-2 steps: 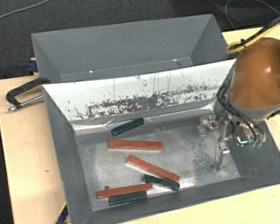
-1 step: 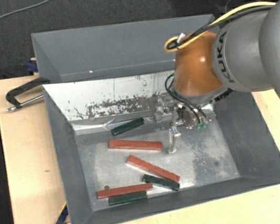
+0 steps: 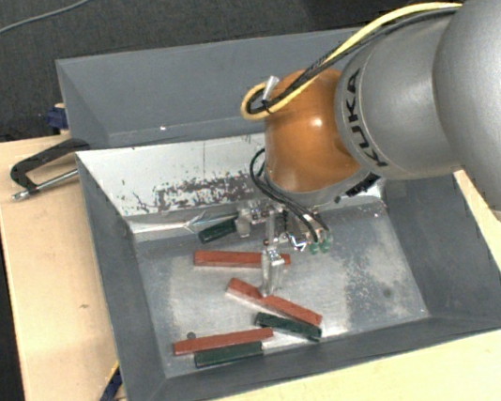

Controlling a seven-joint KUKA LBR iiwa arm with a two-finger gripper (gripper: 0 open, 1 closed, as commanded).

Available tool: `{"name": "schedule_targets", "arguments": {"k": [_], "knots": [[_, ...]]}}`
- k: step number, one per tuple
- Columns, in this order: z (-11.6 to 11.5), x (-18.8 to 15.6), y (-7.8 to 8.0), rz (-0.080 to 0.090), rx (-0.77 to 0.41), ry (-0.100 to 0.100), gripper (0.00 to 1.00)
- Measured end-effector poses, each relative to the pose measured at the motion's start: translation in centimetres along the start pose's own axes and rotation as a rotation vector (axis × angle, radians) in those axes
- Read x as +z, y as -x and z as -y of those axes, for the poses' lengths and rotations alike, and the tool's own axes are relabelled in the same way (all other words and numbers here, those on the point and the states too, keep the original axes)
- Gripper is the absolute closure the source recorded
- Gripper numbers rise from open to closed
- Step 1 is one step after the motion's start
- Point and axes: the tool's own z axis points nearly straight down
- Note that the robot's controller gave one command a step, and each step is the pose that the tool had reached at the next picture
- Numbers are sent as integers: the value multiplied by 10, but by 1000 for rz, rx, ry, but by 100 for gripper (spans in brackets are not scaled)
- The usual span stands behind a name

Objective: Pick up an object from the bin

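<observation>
My gripper (image 3: 273, 262) hangs low over the middle of the bin floor, under the orange wrist cover. It is at the right end of a flat red stick (image 3: 229, 258) that lies almost level. Just below and in front of it a second red stick (image 3: 273, 301) lies diagonally, its upper left end close to the gripper's lowest tip. A short dark green stick (image 3: 218, 232) rests behind it, near the back wall. Nothing shows as held.
Along the bin's front wall lie a long red stick (image 3: 222, 340) and a dark green one (image 3: 229, 354) side by side. Another dark green stick (image 3: 289, 326) lies beside the diagonal red one. The arm covers the bin's back right.
</observation>
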Motion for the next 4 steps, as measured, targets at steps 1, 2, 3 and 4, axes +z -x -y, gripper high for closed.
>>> {"name": "schedule_targets", "arguments": {"k": [1,2,3,4], "knots": [[-3,-1,-27,-3,148,-3,0],[-3,32,-35,0,272,-3,0],[-3,30,-34,3,271,-4,0],[-4,28,-32,7,271,-2,100]]}}
